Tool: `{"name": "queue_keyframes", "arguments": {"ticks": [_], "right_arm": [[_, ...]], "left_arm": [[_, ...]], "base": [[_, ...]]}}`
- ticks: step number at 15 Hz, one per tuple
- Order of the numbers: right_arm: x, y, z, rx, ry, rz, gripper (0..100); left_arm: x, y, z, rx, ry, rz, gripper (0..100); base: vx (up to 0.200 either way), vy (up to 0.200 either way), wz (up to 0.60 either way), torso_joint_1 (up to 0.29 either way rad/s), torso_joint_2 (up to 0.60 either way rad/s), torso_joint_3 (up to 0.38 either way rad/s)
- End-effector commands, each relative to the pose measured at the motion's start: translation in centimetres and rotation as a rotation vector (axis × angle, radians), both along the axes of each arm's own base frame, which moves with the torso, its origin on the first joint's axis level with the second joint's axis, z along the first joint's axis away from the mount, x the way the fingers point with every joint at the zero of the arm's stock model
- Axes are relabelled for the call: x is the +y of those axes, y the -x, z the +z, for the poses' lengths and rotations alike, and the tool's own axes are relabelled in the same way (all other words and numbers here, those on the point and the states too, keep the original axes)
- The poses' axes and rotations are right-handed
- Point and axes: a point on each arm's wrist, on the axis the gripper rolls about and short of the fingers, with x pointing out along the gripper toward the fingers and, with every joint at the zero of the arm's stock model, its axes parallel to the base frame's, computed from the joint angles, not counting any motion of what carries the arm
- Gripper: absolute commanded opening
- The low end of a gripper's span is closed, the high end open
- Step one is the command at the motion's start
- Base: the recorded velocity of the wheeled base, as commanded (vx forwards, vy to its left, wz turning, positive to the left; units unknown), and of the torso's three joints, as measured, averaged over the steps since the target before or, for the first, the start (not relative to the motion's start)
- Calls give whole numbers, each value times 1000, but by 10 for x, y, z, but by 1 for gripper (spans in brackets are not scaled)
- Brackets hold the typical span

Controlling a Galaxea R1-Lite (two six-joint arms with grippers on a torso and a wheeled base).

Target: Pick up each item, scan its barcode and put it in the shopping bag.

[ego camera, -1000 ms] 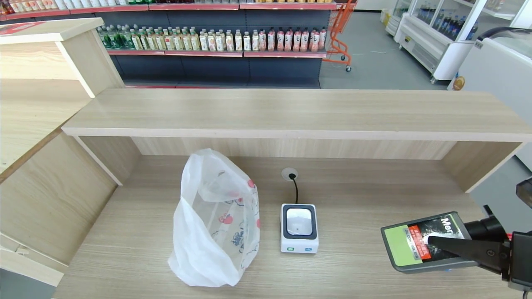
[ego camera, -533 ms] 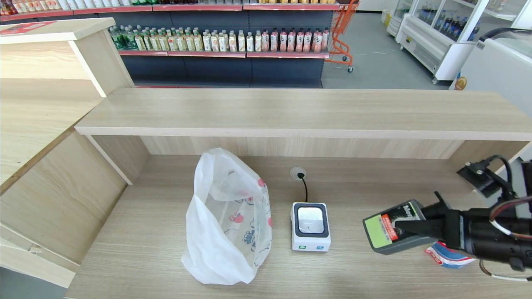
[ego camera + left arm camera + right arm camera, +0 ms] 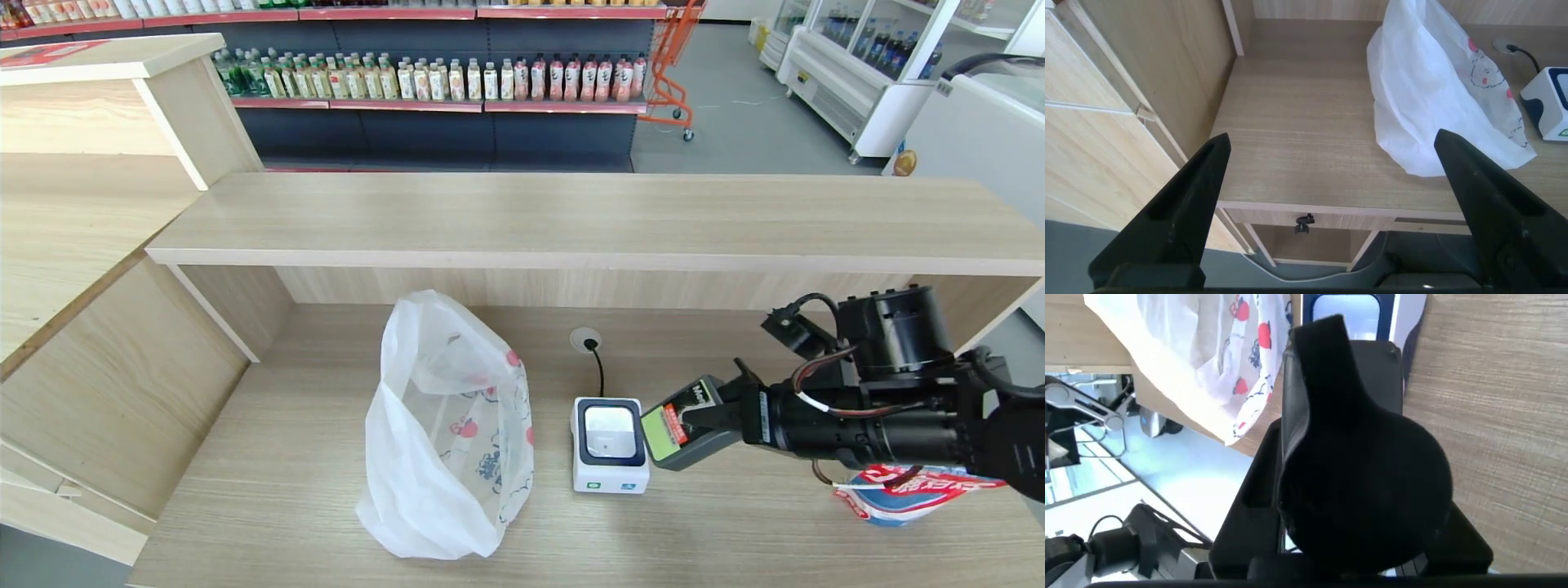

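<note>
Head view: right tool [image 3: 704,415] clamped on a dark box [image 3: 665,437] with a green and red label, carried above the worktop [image 3: 735,531]. Box just to the right of the scanner [image 3: 611,445], its near edge almost over the scanner's rim, not yet over the window. Long axis in line with the arm, labelled end leading toward the scanner. Shopping bag [image 3: 447,433] upright and open beyond the scanner, farther left. Red and blue packet [image 3: 906,490] lying under the right forearm.

Left wrist view: left tool [image 3: 1331,147] spread wide and holding nothing, out over the worktop's front left corner, the bag between it and the scanner.

Right wrist view: one finger across the box's dark face, scanner window [image 3: 1343,306] straight ahead of the box's end, bag off to one side.

Probably calls for a short shift leftward, barcode face turned to the window; cannot tell which face carries it. Right arm clearly the nearer.
</note>
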Motion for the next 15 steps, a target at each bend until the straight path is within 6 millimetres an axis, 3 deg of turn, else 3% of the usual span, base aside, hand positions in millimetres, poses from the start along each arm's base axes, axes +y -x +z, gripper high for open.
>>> {"name": "queue_keyframes", "arguments": {"ticks": [1,6,15], "right_arm": [[8,-7,-14,35,18,11,0],[21,-29,-30,11,17,17,0],[37,-40,-36,-19,51,82,0]], "left_arm": [[0,0,0,0,0,0,100],[0,0,0,0,0,0,100],[0,0,0,0,0,1,100]], "base": [[0,0,0,0,0,0],[0,0,0,0,0,0],[0,0,0,0,0,0]]}}
